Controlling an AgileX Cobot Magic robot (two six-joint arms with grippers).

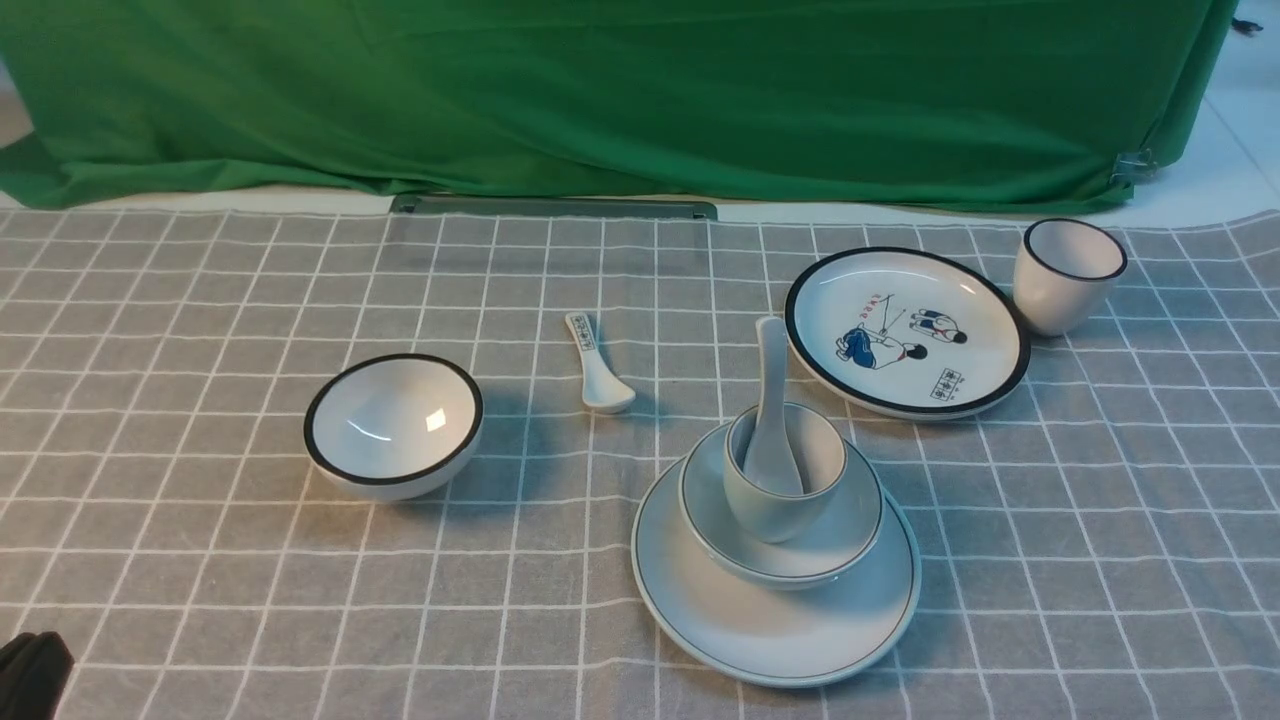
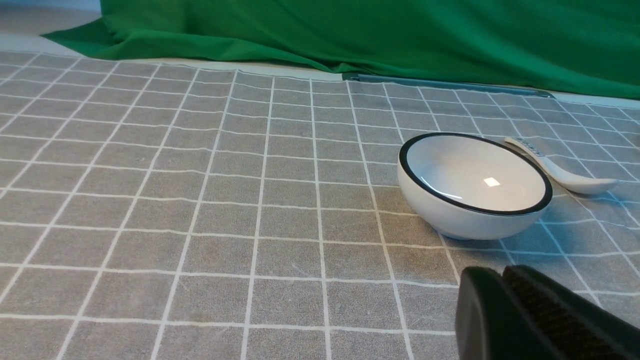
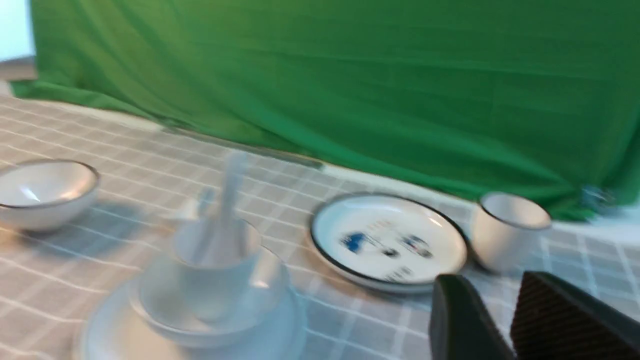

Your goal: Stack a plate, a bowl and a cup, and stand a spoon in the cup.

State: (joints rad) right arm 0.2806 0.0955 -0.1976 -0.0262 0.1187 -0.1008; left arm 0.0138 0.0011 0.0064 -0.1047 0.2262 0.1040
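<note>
In the front view the pale plate (image 1: 775,615) lies at the near centre-right of the table. The bowl (image 1: 845,530) sits on it and the cup (image 1: 775,505) stands in the bowl. The white spoon (image 1: 772,400) stands in the cup, handle up and leaning back. The blurred right wrist view shows the same stack: plate (image 3: 100,330), bowl (image 3: 270,295), cup (image 3: 200,285), spoon (image 3: 227,200). My right gripper (image 3: 492,285) is open and empty, off to the stack's right. My left gripper (image 2: 502,272) is shut on nothing, low at the near left, with a dark part (image 1: 30,675) in the front view's corner.
A black-rimmed white bowl (image 1: 393,425) (image 2: 475,185) stands at the left. A small printed spoon (image 1: 598,365) (image 2: 565,172) lies beyond it. Behind the stack lie a cartoon plate (image 1: 907,332) (image 3: 390,242) and a black-rimmed cup (image 1: 1067,275) (image 3: 507,230). Green cloth (image 1: 640,90) hangs along the back.
</note>
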